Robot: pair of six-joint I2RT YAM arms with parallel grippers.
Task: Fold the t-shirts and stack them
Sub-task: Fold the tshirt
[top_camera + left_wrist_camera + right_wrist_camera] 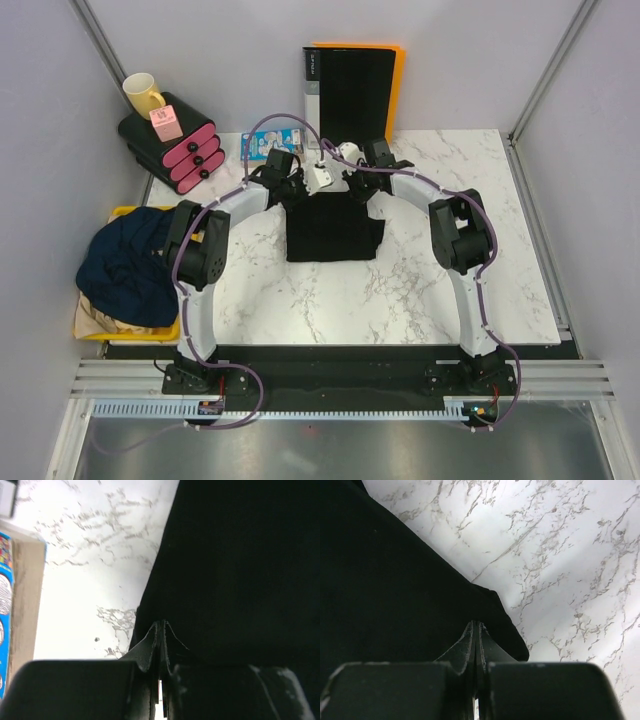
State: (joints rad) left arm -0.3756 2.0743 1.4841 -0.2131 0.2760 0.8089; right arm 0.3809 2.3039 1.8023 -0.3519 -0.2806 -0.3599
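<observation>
A black t-shirt (335,230) lies partly folded into a rough square on the middle of the marble table (420,290). My left gripper (297,193) sits at its far left corner and my right gripper (358,190) at its far right corner. In the left wrist view the left gripper (161,623) is shut, its tips pinching the black cloth (235,570) near its edge. In the right wrist view the right gripper (475,623) is shut the same way on the cloth (385,590), close to a rounded corner. A dark navy t-shirt (125,265) is heaped in a yellow tray (122,212) at the left, with tan cloth (97,313) under it.
A black binder with an orange back (350,90) stands against the far wall. At the far left are a black and pink organiser (180,150), a yellow mug (143,93) and a pink box (166,124). A blue carton (268,143) lies behind the left gripper.
</observation>
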